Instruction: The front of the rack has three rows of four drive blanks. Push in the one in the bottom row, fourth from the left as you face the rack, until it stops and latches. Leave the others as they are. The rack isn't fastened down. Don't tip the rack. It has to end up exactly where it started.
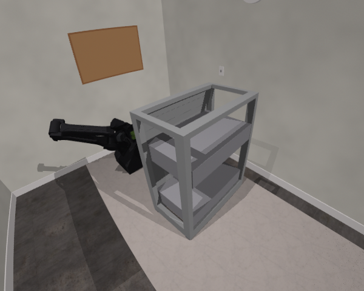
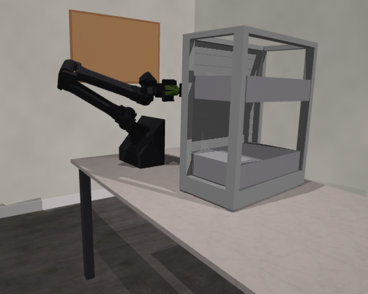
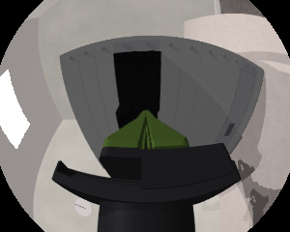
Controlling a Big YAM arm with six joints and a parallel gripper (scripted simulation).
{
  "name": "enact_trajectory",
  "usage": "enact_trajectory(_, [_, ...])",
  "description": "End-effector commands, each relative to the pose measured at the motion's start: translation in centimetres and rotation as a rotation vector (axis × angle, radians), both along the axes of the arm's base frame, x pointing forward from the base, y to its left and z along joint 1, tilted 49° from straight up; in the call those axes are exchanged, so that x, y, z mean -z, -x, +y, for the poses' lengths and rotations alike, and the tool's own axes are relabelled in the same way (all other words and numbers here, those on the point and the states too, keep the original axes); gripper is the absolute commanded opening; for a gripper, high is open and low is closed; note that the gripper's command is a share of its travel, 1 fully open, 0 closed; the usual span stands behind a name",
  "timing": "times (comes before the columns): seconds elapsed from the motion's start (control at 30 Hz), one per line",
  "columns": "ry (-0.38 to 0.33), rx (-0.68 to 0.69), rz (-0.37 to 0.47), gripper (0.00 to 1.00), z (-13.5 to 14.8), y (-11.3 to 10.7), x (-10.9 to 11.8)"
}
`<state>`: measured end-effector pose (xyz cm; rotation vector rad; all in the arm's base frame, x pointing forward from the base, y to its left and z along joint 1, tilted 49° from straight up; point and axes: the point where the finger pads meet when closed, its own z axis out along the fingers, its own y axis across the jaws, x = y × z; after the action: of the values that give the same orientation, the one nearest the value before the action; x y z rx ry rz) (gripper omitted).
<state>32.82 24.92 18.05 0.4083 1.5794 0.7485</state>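
The approach is in hand: the gripper (image 2: 177, 90), closed on nothing, hovers at the rack (image 2: 239, 95) front, about mid-height. The target blank sits in the bottom row, far right, indistinct here. Next it should drop lower, then push gently. One arm, one rack, two shelves, one counter (image 2: 273, 247).

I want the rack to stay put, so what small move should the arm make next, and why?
Probably ease the shut gripper down along the rack's front. It sits short of the face at about upper-shelf height, holding nothing, while the target is in the bottom row. Pushing this high would risk tipping the unfastened rack.
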Motion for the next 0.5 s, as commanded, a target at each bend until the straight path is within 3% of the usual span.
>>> enact_trajectory(0.0, [0.033,0.011,0.017,0.00,-1.3,-0.2,0.0])
enact_trajectory(0.23, [0.021,0.011,0.007,0.00,-1.8,-0.5,-1.4])
enact_trajectory(0.3, [0.033,0.005,0.017,0.00,-1.4,-0.5,-0.8])
enact_trajectory(0.4, [-0.010,0.011,-0.024,0.00,-0.6,-2.3,-2.8])
enact_trajectory(0.47, [-0.010,0.011,-0.024,0.00,-0.6,-2.3,-2.8])
